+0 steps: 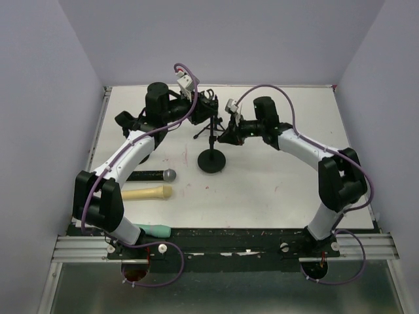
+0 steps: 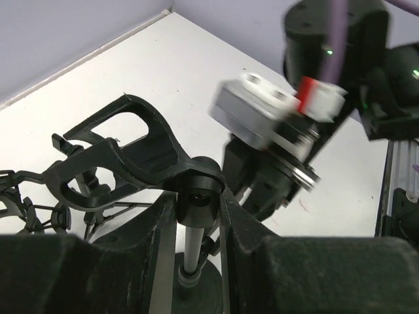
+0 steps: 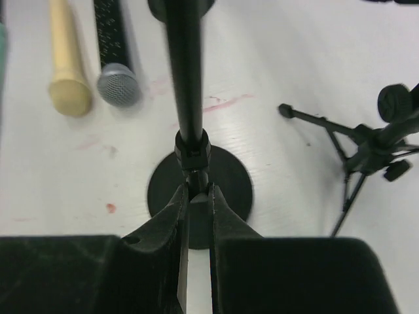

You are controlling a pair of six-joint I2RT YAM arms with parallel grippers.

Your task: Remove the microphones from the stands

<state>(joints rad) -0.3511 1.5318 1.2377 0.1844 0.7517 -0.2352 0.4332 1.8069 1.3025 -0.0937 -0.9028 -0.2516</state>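
The stand has a round black base (image 1: 211, 160) and a thin pole (image 3: 186, 78). Its forked black clip (image 2: 111, 154) at the top holds nothing that I can see. My left gripper (image 2: 200, 203) is shut on the black knuckle under that clip. My right gripper (image 3: 198, 194) is shut on the pole just below its collar, above the base (image 3: 229, 176). A black microphone with a silver grille (image 1: 154, 175) lies flat on the table left of the stand, apart from both grippers.
A cream microphone (image 1: 147, 192) lies beside the black one, and a teal one (image 1: 154, 230) lies at the near edge. A small black tripod (image 1: 208, 127) stands just behind the stand, between the two grippers. White walls close in the table.
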